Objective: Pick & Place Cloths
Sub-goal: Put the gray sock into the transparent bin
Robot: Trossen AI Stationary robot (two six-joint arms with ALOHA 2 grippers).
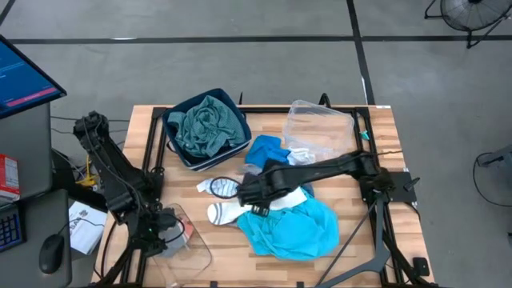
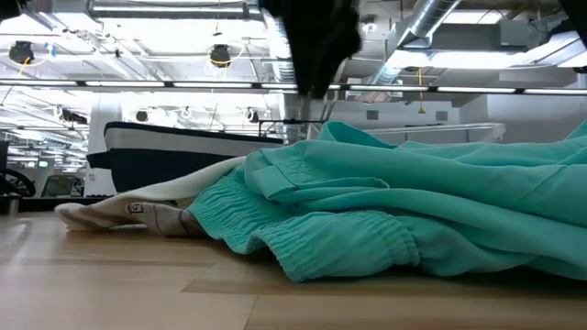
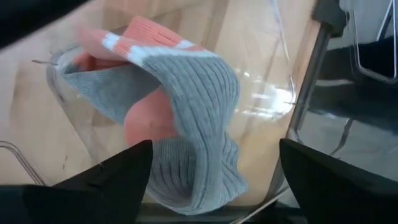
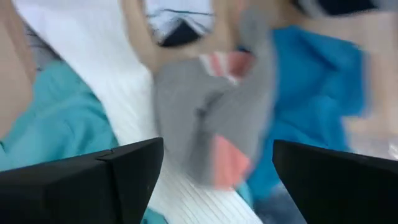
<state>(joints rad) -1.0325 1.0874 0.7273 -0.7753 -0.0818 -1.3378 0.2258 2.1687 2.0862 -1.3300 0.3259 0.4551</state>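
the left gripper (image 3: pixel 211 177) stood with jaws spread over a clear tub (image 1: pixel 190 246) at the table's front-left corner — a grey-and-coral sock (image 3: pixel 168 112) lay loose in that tub, released. the right gripper (image 1: pixel 244 192) hung at mid-table, jaws apart, above a second grey-and-coral sock (image 4: pixel 217 118) resting on a white sock (image 1: pixel 224 212) beside the turquoise top (image 1: pixel 296 228). a teal-green shirt (image 1: pixel 206 124) filled the dark blue bin (image 1: pixel 234 102).

Grey concrete floor (image 1: pixel 240 64) with dark tape lines (image 1: pixel 358 40) running across it all around the wooden bench (image 1: pixel 384 136). A fan (image 1: pixel 468 14) stands beyond the bench's far right corner, a blue monitor (image 1: pixel 24 76) off its left side. Silver ceiling ducts (image 2: pixel 440 23) overhead.
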